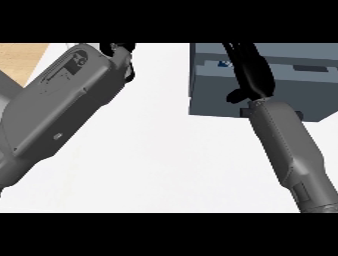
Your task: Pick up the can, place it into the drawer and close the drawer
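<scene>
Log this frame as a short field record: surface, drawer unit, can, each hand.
surface: white counter
drawer unit: blue-grey box at upper right, top edge cut off by the view
can: not identifiable; a small blue-and-white patch shows beside the right hand
left hand: upper left, mostly out of view, fingers not readable
right hand: stretched over the drawer unit, fingers not readable
drawer state: cannot tell

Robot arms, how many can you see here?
2. The left forearm crosses the view's left side, its left hand at the top edge. The right forearm rises at right, its right hand over the grey-blue drawer unit.
</scene>
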Robot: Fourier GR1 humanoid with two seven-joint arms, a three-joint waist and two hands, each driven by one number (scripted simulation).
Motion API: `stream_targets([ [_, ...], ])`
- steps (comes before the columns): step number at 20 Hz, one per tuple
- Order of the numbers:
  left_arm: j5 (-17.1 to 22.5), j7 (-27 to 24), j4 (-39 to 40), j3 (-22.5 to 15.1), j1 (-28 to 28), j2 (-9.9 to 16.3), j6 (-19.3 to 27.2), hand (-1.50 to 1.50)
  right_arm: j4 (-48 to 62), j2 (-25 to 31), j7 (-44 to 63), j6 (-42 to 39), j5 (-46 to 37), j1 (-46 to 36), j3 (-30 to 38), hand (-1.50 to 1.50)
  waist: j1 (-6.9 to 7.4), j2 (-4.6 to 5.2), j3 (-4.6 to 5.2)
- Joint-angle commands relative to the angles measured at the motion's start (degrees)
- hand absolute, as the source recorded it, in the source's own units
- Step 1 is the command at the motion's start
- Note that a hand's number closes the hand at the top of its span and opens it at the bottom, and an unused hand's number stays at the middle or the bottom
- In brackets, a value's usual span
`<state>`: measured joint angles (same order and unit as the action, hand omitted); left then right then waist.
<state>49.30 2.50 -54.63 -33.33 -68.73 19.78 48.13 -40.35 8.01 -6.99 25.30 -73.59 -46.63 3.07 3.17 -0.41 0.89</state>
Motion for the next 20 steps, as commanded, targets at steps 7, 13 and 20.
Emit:
stream_targets([
  [7, -1.5, 4.3, -4.8, 1.2, 2.3, 4.5, -0.2, -1.50, 16.7, 1.8, -2.9, 10.4, 1.2, -8.3, 5.9, -1.50, 0.75, 1.52, -1.02],
  [13, -3.0, 3.2, -10.2, 0.4, 5.7, 4.2, -0.2, -1.50, 22.2, 4.0, -0.9, 13.3, -0.1, -15.0, 7.3, -1.50, 2.36, 1.90, -1.00],
  [20, -3.6, 5.8, -12.1, 1.2, 5.5, 6.9, -0.5, -1.50, 26.3, 5.3, 1.4, 14.1, -1.1, -19.2, 7.9, -1.50, 3.18, 2.17, -1.00],
])
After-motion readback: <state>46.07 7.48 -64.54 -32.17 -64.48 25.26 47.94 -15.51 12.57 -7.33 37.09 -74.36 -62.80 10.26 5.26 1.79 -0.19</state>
